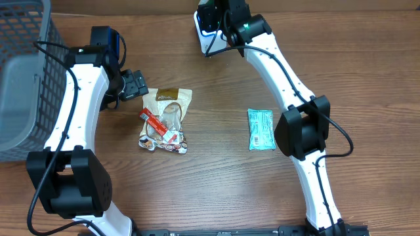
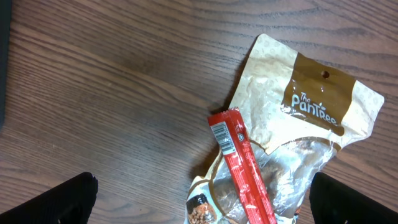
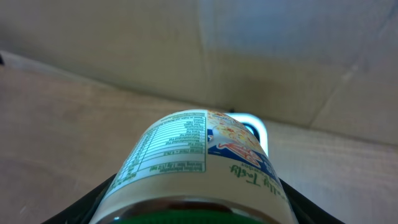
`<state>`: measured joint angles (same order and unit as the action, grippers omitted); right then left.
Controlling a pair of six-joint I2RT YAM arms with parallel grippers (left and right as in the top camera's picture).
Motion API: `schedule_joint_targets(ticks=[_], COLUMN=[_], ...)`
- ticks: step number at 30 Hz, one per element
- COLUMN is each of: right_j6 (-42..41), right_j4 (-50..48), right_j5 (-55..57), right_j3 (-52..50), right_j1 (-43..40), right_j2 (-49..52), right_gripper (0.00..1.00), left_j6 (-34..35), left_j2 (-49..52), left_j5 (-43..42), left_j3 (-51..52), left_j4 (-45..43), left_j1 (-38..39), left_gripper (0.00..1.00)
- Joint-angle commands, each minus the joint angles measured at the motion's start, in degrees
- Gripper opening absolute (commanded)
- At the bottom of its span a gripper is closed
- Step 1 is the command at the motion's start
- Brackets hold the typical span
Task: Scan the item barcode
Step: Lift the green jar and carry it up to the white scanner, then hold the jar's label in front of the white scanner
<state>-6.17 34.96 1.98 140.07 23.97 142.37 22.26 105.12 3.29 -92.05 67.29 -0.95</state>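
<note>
There are two arms, and six loose things – one cream cylindrical tub (image 3: 193,155), one white device with a blue light, one tan paper pouch (image 1: 168,113) with a clear window, one red foil stick packet (image 2: 242,168), one teal plastic packet (image 1: 260,129) and one grey wire basket (image 1: 20,72).

The right gripper (image 1: 209,33) is clamped on the cream cylindrical tub, which it holds up at the far edge of the table, beyond the tan paper pouch and to its right, well apart from it. In the right wrist view the tub's long axis runs away from the camera toward the back wall, with a green edge at the near end. Its label shows a nutrition table in green print and blue script, both too small to read.

The left gripper (image 1: 136,84) hangs just left of the pouch's top edge with its fingers (image 2: 56,199) spread wide and nothing between them.

The pouch reads "The Pantree". The red stick lies slantwise on top of it, with a barcode at its upper end. The teal packet lies to the pouch's right – the basket to its left.
</note>
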Motion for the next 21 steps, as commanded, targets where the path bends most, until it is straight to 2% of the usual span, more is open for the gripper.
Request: schedule_joint_targets(ticks=[1,9,13,18,21], right_j6=[0.0,0.0,-1.6,-10.0,-11.6], right_j4=[-5.6,-20.3,-25.7,-26.7,-26.8], right_j5=[0.9,0.9,0.9,0.9,1.0], right_j3=[0.8,0.7,0.7,0.7,-0.1], right_j1=[-0.6,-0.6,-0.6,-0.6,-0.6], right_j2=[2.9,7.4,7.5,7.5,7.6], right_gripper=[0.19,0.15,0.09,0.09,0.09], left_j6=[-0.9,-0.9,-0.9,-0.9,-0.9], left_j2=[-0.3,-0.3,-0.3,-0.3,-0.3], left_j5=[0.3,0.3,0.3,0.3,0.3], left_j3=[-1.0,-1.0,-1.0,-1.0,-0.9], left_j4=[-0.1,-0.2,-0.2,-0.2,-0.2], left_j1=[0.0,0.0,0.0,0.0,0.0], left_gripper=[1.0,1.0,1.0,1.0,1.0])
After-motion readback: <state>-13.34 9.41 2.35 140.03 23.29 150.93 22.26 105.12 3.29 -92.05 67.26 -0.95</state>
